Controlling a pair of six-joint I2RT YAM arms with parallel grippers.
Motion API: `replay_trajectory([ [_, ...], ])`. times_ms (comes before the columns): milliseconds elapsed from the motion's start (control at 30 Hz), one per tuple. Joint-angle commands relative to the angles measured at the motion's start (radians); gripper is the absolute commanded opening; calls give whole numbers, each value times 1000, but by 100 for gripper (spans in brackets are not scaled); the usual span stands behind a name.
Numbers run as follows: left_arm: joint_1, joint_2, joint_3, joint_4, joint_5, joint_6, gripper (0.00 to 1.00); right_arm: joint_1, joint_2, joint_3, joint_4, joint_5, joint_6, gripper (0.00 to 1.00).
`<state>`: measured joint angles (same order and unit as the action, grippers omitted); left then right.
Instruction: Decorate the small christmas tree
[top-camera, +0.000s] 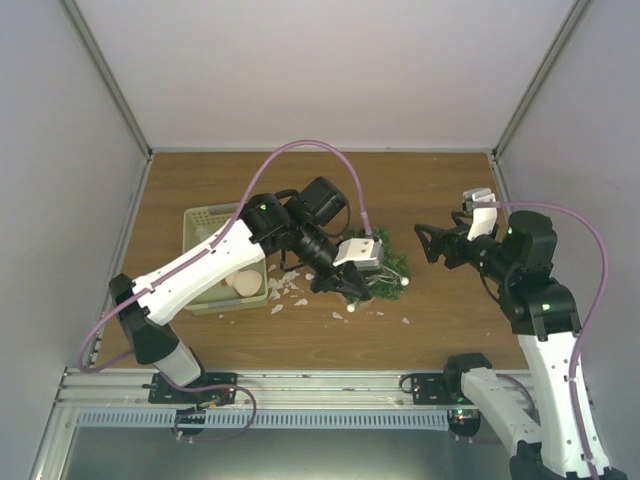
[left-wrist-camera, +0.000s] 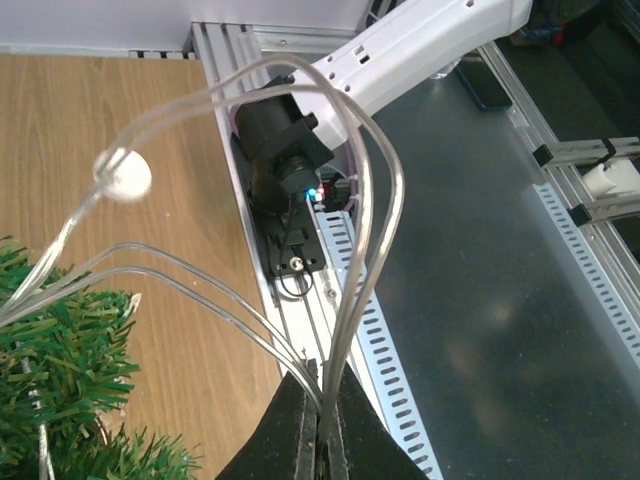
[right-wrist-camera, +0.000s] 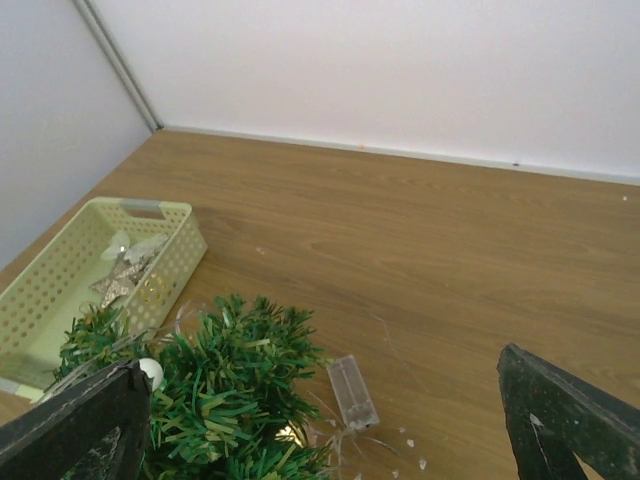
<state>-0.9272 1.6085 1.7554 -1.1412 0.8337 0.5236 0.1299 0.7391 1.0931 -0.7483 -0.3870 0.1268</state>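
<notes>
Right wrist: tray (right-wrist-camera: 176, 262) (star (right-wrist-camera: 118, 282) inside) beside tree (right-wrist-camera: 235, 385)

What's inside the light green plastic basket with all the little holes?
Inside the pale green slotted basket lie silvery star-shaped ornaments. The top view adds pale round pieces at its near end. The left arm covers the middle, so the rest is hidden.

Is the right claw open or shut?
Open. The right gripper has its fingers far apart at the wrist view's edges, gripping nothing.
</notes>
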Motion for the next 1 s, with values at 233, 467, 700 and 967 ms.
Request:
replay_trajectory([
  [233, -77, 81, -9, 29, 28, -6, 0, 3, 10, 22, 18, 47, 30, 95],
  [467, -121, 78, -51, 30, -33, 2, 0, 2, 18, 7, 33, 40, 29, 96],
  [700, -133, 74, -76, 35, -93, 6, 6, 2, 26, 7, 43, 29, 31, 97],
  [967, -135, 101, -124, 50, -162, 7, 27, 2, 32, 12, 32, 31, 21, 98],
])
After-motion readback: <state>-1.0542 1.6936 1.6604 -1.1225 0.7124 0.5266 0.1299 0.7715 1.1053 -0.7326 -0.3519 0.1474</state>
